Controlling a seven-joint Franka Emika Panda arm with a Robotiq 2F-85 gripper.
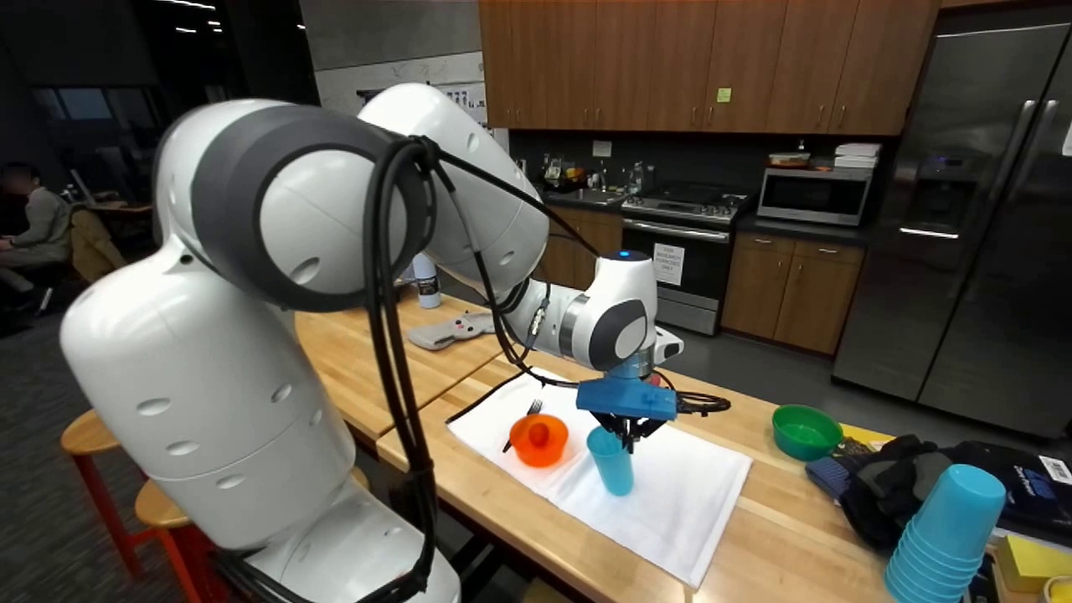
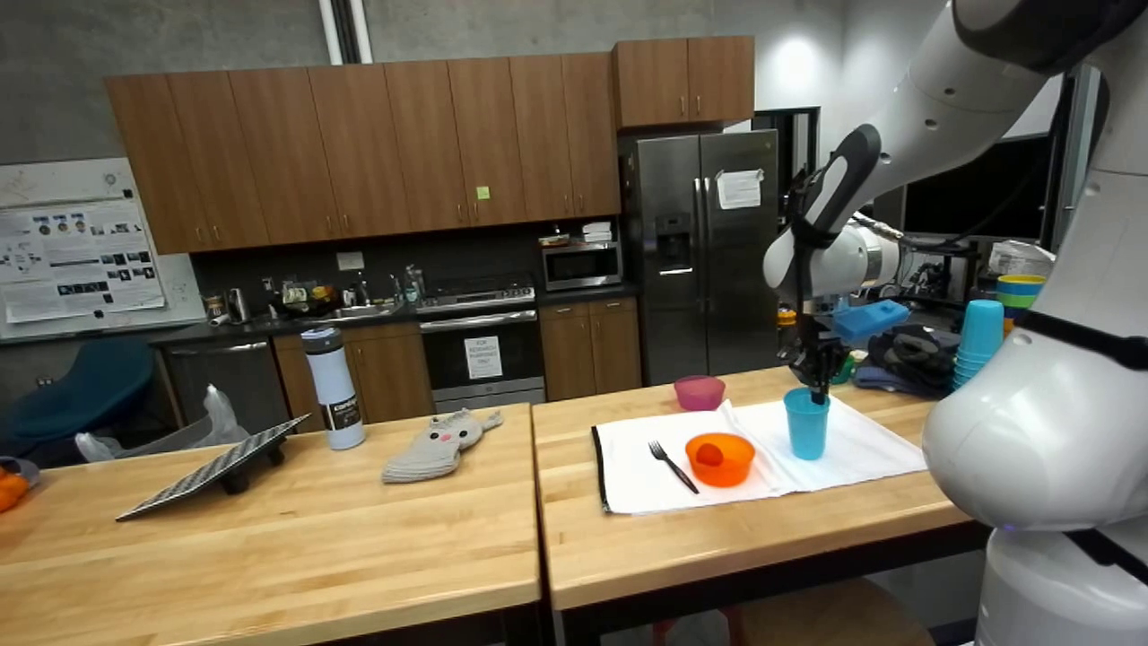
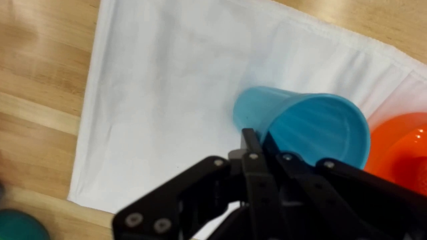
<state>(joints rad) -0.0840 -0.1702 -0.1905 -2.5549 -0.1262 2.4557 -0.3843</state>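
Observation:
My gripper (image 3: 261, 136) is shut on the rim of a light blue cup (image 3: 255, 103), one finger outside the wall and one inside. In both exterior views the gripper (image 1: 630, 444) (image 2: 818, 395) points down at the cup (image 1: 615, 471) (image 2: 807, 436). The cup is roughly upright, its mouth up, over a white cloth (image 1: 687, 486). I cannot tell whether its base touches the cloth. Beside it stands an orange bowl (image 1: 548, 456) with a round orange-red thing (image 2: 708, 455) in it. A dark fork (image 2: 671, 465) lies on the cloth beside the bowl.
A green bowl (image 1: 806, 434), dark gloves (image 1: 888, 481) and a stack of blue cups (image 1: 946, 536) stand past the cloth. A pink bowl (image 2: 700, 393) is behind the cloth. A grey mitt (image 2: 439, 447) and a bottle (image 2: 334, 395) are on the adjoining table.

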